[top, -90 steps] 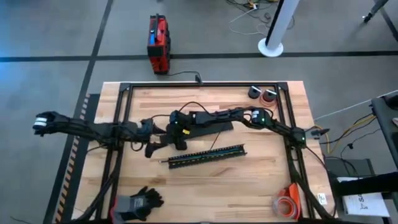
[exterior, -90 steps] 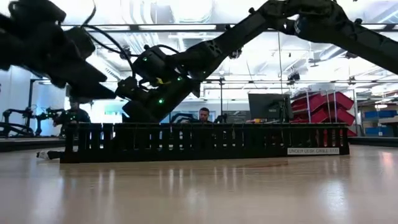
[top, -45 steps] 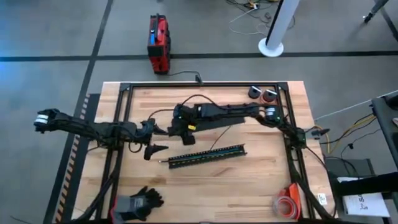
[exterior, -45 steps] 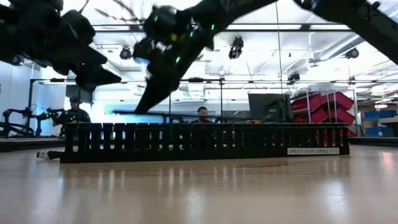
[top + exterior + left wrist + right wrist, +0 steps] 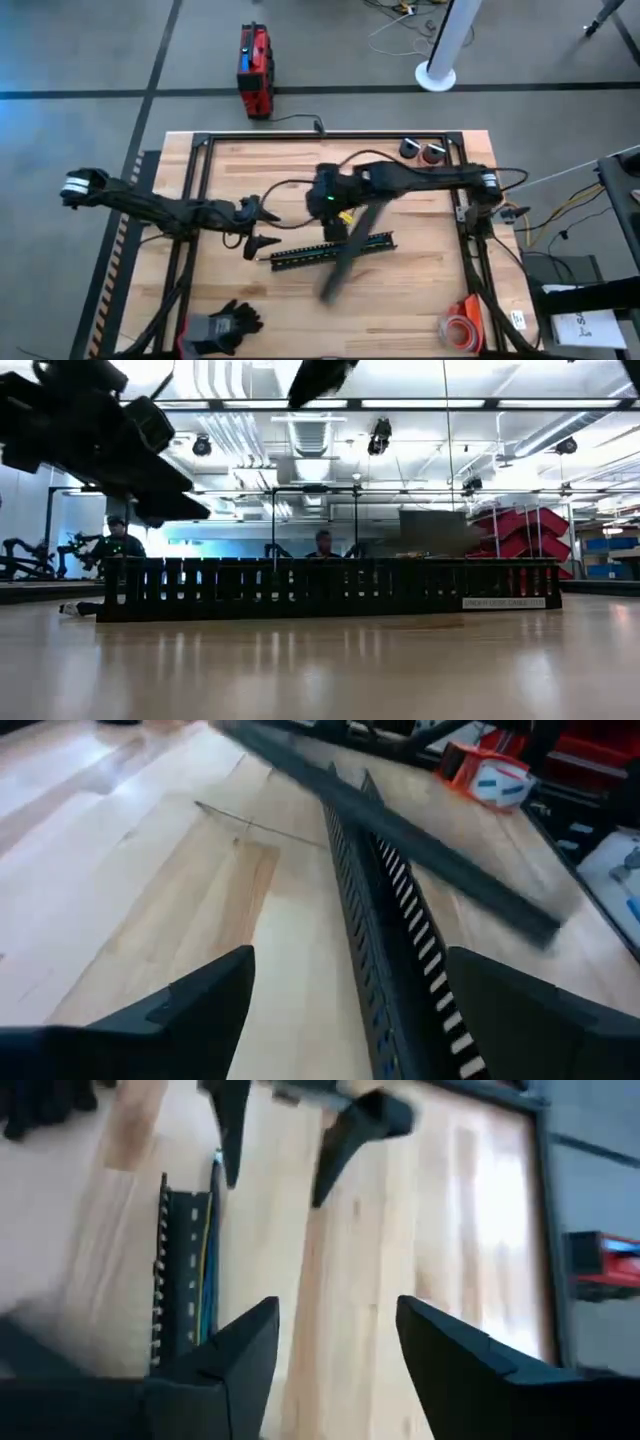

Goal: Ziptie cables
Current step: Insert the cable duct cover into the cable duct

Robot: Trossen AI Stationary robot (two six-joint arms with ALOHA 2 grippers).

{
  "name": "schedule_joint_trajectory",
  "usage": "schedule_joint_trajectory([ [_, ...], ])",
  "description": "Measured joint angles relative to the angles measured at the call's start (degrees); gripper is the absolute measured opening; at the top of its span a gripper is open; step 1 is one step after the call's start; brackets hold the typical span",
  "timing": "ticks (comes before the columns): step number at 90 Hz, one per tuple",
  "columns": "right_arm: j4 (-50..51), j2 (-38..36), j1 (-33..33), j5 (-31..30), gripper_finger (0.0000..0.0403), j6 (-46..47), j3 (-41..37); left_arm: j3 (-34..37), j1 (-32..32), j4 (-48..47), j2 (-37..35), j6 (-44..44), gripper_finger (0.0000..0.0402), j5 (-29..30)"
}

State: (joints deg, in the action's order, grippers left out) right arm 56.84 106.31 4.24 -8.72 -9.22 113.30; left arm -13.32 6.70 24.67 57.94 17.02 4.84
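Right gripper [image 5: 337, 1320], fingers spread with nothing between them, hangs over mid-table above the cables [image 5: 207, 1250]. These thin coloured wires lie inside the strip [image 5: 300, 256], along its channel. A blurred dark bar [image 5: 335, 275] slants across the strip; what holds it cannot be told. Left gripper [image 5: 266, 225] hovers just off the strip's left end, fingers wide and empty. Gloves [image 5: 225, 325] lie at the table's near edge.
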Motion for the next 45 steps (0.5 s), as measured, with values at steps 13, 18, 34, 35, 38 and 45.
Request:
schedule_joint_trajectory([
  [13,1.9,-2.9,1.5,-2.0,0.0133,2.7,-0.1,-4.8,0.5,4.3,8.7,0.0,0.0322,0.0],
  [18,3.0,-3.2,1.7,-2.1,0.0112,3.7,-0.1,-7.3,0.5,4.6,11.7,0.0,0.0327,0.0],
  [34,8.1,-2.6,2.7,-2.0,0.0064,6.8,-2.2,-14.4,0.6,3.8,21.6,0.0,0.0336,0.0],
  [35,8.1,-2.6,2.9,-2.0,0.0063,7.0,-2.6,-14.8,0.6,3.7,22.2,-0.1,0.0335,0.0],
  [38,8.3,-2.6,3.3,-2.0,0.0057,7.5,-3.9,-15.9,0.6,3.3,23.9,-0.5,0.0334,0.0],
  [45,8.4,-2.5,4.8,-1.9,0.0046,8.6,-7.4,-18.4,0.6,1.4,27.5,-1.6,0.0327,0.0],
])
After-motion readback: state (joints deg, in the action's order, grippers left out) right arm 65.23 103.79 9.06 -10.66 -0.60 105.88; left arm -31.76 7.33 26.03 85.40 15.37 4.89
